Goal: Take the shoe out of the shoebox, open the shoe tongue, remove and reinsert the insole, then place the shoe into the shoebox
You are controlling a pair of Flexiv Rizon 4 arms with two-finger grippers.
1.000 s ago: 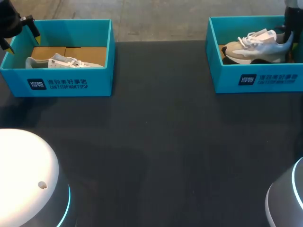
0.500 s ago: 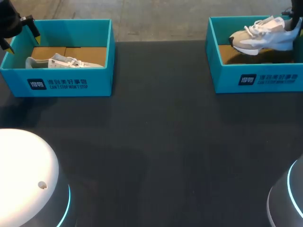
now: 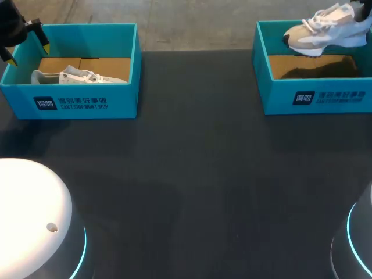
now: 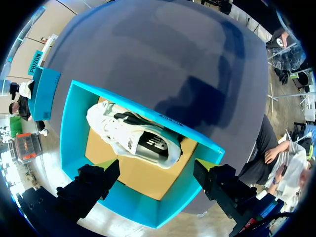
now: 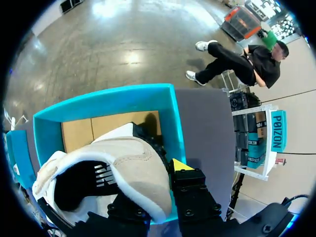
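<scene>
The beige shoe was held just above the right shoebox, heel pinched by the right tool. Risk judged: shoe could be twisted loose by toe weight, or sole snagged on that box's wall. Well apart from it, the left tool was spread over a second shoebox holding a white shoe.

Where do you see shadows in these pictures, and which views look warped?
Head view: the lifted shoe throws a dark shadow into the right box. Left wrist view: a broad shadow lies on the table, and the left box looks bowed. Right wrist view: same fisheye bend, that shoe looming large.
</scene>
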